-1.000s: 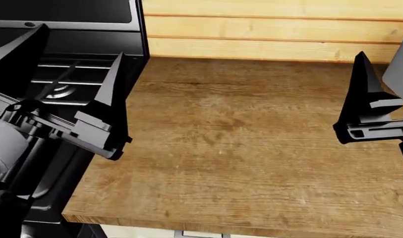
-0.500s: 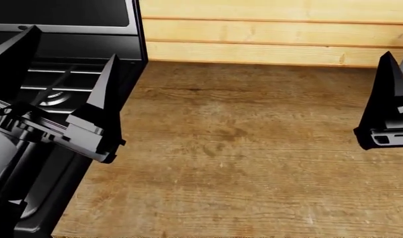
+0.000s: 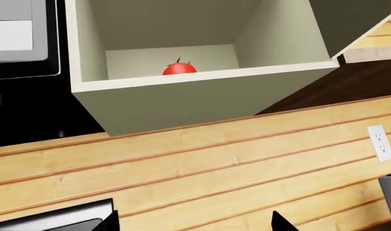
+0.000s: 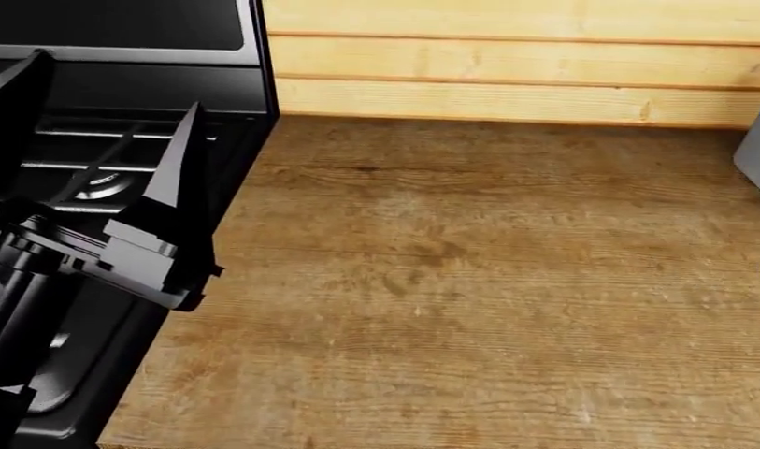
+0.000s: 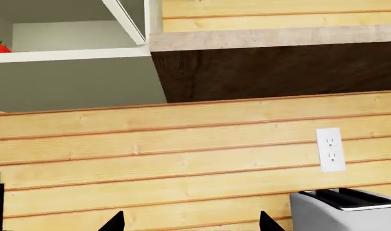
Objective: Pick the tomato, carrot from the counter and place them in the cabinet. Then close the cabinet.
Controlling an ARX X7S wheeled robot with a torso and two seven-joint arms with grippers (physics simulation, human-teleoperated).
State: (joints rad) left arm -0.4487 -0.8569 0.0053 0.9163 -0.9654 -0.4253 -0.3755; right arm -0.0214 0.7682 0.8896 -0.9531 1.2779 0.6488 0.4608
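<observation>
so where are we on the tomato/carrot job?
Done: the tomato sits inside the open cabinet. In hand: nothing; the left gripper is open and empty over the stove edge, and the right gripper's tips hold nothing. Left: the carrot, which no view shows, then closing the cabinet.

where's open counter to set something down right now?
Nearly all the counter in head view is bare, from the stove edge to the plank wall. Only the left gripper over the stove crowds that side.
</observation>
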